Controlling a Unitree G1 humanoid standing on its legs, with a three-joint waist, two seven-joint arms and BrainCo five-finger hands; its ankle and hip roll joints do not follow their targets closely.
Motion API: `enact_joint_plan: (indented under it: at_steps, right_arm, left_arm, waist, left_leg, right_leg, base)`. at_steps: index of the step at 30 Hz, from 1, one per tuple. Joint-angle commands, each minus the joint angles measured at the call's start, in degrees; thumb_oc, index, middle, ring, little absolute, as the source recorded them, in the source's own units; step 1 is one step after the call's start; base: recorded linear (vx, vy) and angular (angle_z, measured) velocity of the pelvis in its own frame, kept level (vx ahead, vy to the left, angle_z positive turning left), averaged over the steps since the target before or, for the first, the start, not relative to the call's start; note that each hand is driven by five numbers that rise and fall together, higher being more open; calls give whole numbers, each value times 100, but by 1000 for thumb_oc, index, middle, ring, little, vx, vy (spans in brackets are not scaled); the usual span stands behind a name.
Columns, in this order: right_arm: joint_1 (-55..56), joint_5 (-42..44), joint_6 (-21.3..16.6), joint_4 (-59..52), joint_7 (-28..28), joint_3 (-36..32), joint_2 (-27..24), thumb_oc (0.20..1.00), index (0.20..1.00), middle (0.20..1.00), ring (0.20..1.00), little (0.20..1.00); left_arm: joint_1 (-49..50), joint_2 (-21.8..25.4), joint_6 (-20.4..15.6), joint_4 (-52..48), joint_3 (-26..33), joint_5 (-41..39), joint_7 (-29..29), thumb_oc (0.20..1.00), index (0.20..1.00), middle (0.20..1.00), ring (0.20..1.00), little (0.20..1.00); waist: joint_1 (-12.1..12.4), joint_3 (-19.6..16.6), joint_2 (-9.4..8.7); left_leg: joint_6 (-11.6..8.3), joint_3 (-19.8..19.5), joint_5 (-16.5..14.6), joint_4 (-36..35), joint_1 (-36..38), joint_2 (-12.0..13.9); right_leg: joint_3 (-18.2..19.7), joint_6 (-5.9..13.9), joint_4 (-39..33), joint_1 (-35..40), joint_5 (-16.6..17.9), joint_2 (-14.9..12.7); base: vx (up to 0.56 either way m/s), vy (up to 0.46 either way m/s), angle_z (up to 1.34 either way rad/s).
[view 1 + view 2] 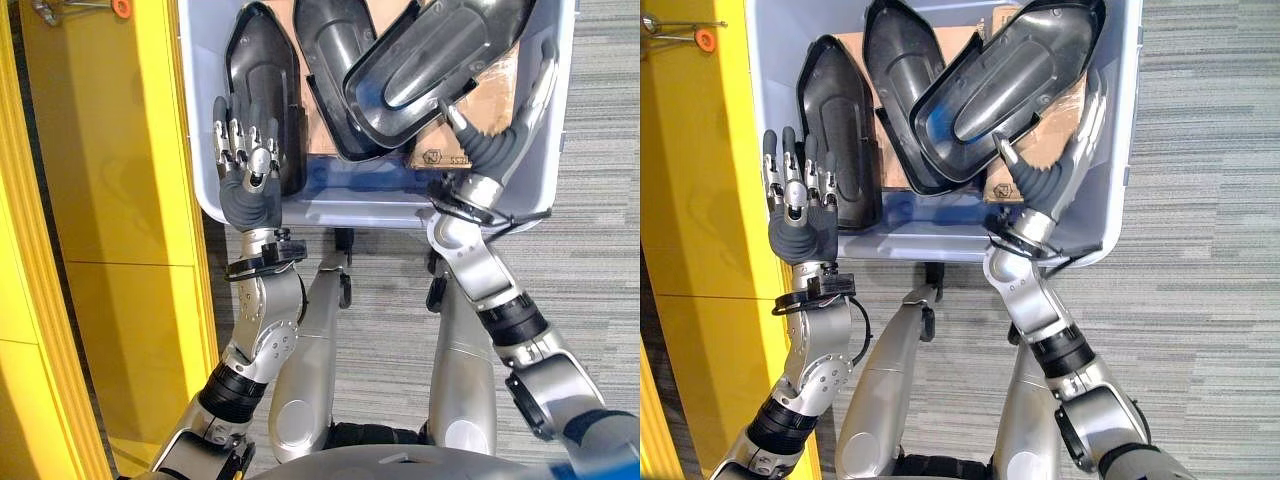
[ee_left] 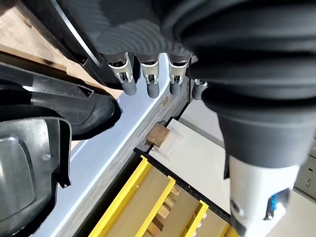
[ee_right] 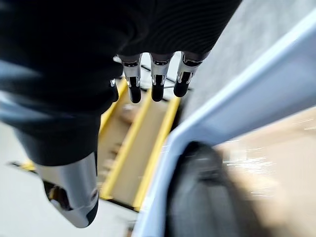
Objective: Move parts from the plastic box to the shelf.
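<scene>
Black parts [image 1: 400, 75] sit stacked in the plastic box [image 1: 380, 212] at 12 o'clock; our left hand [image 1: 245, 165] and right hand [image 1: 505, 130] hover open-fingered, holding nothing, so we risk snagging nested neighbours.

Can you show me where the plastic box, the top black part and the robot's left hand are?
plastic box [image 1: 330, 212]: left eye view, near wall.
top black part [image 1: 440, 60]: left eye view, ridged middle.
left hand [image 1: 250, 190]: left eye view, back cover.

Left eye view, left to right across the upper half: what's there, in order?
Yellow shelf → left hand over the leftmost black part → middle black part → tilted black part → right hand → right wall of the plastic box → grey carpet.
</scene>
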Motion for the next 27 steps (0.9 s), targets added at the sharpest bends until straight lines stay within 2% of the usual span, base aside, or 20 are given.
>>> enact_joint_plan:
  at_steps: [1, 2, 6, 9, 12, 17, 20, 27]
  right_arm:
    - [-167, 782, -445, -321, 241, -23, 19, 1000, 1000, 1000, 1000, 1000]
    - [-98, 1100, -549, -223, 501, 30, 51, 1000, 1000, 1000, 1000, 1000]
    - [59, 2446, -450, 10, 986, 205, 189, 1000, 1000, 1000, 1000, 1000]
    - [275, 3238, -735, 452, 1422, 380, 312, 1000, 1000, 1000, 1000, 1000]
    - [280, 3163, -968, 628, 1523, 380, 346, 1000, 1000, 1000, 1000, 1000]
    - [149, 2940, -1214, 670, 1562, 315, 332, 1000, 1000, 1000, 1000, 1000]
    - [116, 3336, -1224, 528, 1541, 252, 337, 1000, 1000, 1000, 1000, 1000]
    - [161, 3984, -1203, 633, 1696, 236, 405, 1000, 1000, 1000, 1000, 1000]
  left_arm:
    - [187, 36, -485, -767, 17, 384, 41, 1000, 1000, 1000, 1000, 1000]
    - [205, 42, -529, -733, 36, 399, 14, 1000, 1000, 1000, 1000, 1000]
    - [240, 64, -509, -695, 79, 660, 77, 1000, 1000, 1000, 1000, 1000]
    - [332, 168, -569, -619, 148, 1046, 57, 1000, 1000, 1000, 1000, 1000]
    - [321, 239, -588, -622, 239, 1354, 124, 1000, 1000, 1000, 1000, 1000]
    - [282, 301, -617, -649, 382, 1187, 43, 1000, 1000, 1000, 1000, 1000]
    - [318, 291, -502, -729, 396, 1156, -96, 1000, 1000, 1000, 1000, 1000]
    - [287, 264, -519, -700, 313, 1313, -124, 1000, 1000, 1000, 1000, 1000]
  waist:
    - [-57, -201, 268]
    - [-54, -201, 266]
    - [-19, -201, 243]
    - [72, -201, 218]
    - [111, -201, 209]
    - [158, -201, 205]
    - [187, -201, 173]
    - [191, -201, 155]
  left_leg:
    - [225, 462, 148, -149, -93, -321]
    - [224, 464, 166, -170, -105, -316]
    - [229, 434, 192, -178, -128, -318]
    - [199, 347, 55, -129, 19, -322]
    - [207, 324, 60, -126, 27, -321]
    - [216, 285, 61, -90, 43, -339]
    - [230, 260, 54, -55, 28, -352]
    - [236, 254, 49, -24, 3, -355]
  right_leg:
    - [-196, -93, -299, 270, 216, 211]
    - [-203, -95, -316, 259, 224, 214]
    - [-237, -114, -305, 244, 221, 206]
    - [-258, -79, -260, 416, 67, 193]
    - [-278, -79, -263, 438, 68, 191]
    - [-291, -73, -259, 471, 72, 183]
    - [-303, -84, -226, 470, 64, 191]
    - [-298, -100, -211, 475, 48, 199]
  base:
    - [-29, 27, -9]
    - [-24, 9, -9]
    - [-9, -11, -1]
    - [42, -85, 3]
    - [-3, -50, 2]
    - [9, -19, 4]
    - [0, 0, 0]
    - [0, 1, 1]
